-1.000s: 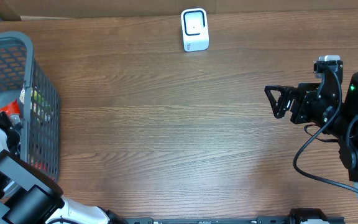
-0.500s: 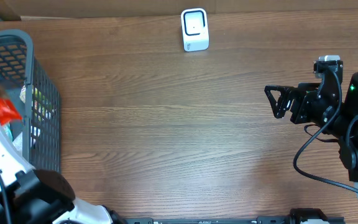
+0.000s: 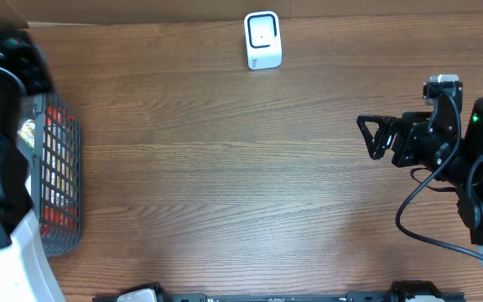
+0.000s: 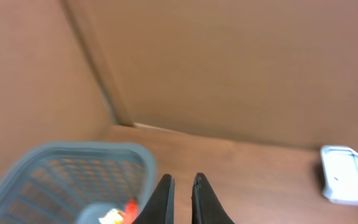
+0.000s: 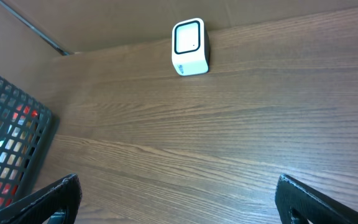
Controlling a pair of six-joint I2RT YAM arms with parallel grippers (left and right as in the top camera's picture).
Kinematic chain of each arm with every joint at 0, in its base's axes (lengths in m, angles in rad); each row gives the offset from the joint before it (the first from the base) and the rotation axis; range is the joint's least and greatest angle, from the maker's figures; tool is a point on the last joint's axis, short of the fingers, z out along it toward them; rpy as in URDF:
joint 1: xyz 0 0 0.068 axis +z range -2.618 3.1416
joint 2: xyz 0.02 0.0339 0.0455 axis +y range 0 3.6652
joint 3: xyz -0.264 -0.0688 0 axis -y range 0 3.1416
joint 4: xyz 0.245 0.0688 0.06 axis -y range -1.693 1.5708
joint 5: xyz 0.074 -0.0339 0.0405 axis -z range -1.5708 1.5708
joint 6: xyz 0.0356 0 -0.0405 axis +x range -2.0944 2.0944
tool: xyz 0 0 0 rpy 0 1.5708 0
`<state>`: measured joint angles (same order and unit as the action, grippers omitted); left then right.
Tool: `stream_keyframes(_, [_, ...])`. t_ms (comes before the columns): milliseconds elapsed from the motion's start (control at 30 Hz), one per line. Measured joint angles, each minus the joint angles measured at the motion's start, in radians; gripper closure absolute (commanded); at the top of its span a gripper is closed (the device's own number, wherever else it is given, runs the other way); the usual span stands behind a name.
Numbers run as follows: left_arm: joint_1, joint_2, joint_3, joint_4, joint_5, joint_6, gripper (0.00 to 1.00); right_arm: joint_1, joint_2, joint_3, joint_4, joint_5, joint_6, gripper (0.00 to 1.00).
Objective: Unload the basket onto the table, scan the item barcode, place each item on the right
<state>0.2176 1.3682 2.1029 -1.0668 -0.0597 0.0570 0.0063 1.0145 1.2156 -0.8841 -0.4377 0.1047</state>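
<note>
While no item is out on the table (image 3: 225, 184), the candidates I can see include a red item (image 4: 129, 207) and a pale packet lying low inside the grey basket (image 4: 98, 150) at the left edge; overhead, red also shows through the mesh; which piece bears the barcode I cannot tell, as no label is readable.

Left gripper (image 4: 182, 179) hangs over the basket's corner as its own camera sees it; fingers are drawn together to a thin slit with nothing between them; judgement: no grasp made, pick-up outstanding.

Scanner (image 3: 262, 39) stands upright at the far edge of the table, well apart from the basket, with nothing before its window; presenting the code and the scan itself are not yet begun.

Right gripper (image 3: 369, 137) sits at the right side, jaws spread wide and empty, well apart from both scanner and basket.

Progress, judged: at the very start; left to do: take one item, carry it to the scanner, turn the code to the window.

Hidden or unclear:
- left arm (image 3: 2, 126) is a dark blur close to the overhead lens, covering most of the basket and its own gripper;
- left wrist view is soft, with the basket cut off by the bottom edge;
- right wrist view catches only a corner of the basket;
- basket contents cannot be counted.
</note>
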Motion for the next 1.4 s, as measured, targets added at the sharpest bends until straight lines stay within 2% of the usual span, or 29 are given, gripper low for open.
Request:
stream_keyframes(33, [-0.024,-0.006,0.0,-0.022,-0.001,-0.006,0.95,0.0,0.0,0.0,0.0,0.0,0.0,0.0])
stream_keyframes(67, [-0.044,-0.006,0.0,-0.042,-0.001,-0.015,0.88,0.0,0.0,0.0,0.0,0.0,0.0,0.0])
stream_keyframes(200, [-0.046,0.029,-0.001,-0.095,-0.049,-0.09,0.33,0.0,0.0,0.0,0.001,0.0,0.0,0.0])
stream_keyframes(267, [-0.017,0.05,-0.003,-0.117,-0.077,-0.14,0.12,0.0,0.0,0.0,0.0,0.0,0.0,0.0])
stream_keyframes(300, [0.007,0.058,-0.004,-0.129,-0.088,-0.165,0.05,0.0,0.0,0.0,0.0,0.0,0.0,0.0])
stream_keyframes(367, [0.073,0.069,-0.008,-0.148,-0.099,-0.224,0.0,0.0,0.0,0.0,0.0,0.0,0.0,0.0])
stream_keyframes(533, [0.297,0.084,-0.008,-0.202,-0.082,-0.321,0.0,0.0,0.0,0.0,0.0,0.0,0.0,0.0])
stream_keyframes(767, [0.568,0.168,-0.094,-0.219,0.058,-0.391,0.02,0.0,0.0,0.0,0.0,0.0,0.0,0.0])
stream_keyframes(933, [0.606,0.237,-0.255,-0.142,0.09,-0.359,0.02,0.0,0.0,0.0,0.0,0.0,0.0,0.0])
stream_keyframes(1233, [0.607,0.38,-0.541,0.06,0.121,-0.177,0.05,0.0,0.0,0.0,0.0,0.0,0.0,0.0])
stream_keyframes(1400, [0.607,0.486,-0.621,0.124,0.128,-0.08,0.05,0.0,0.0,0.0,0.0,0.0,0.0,0.0])
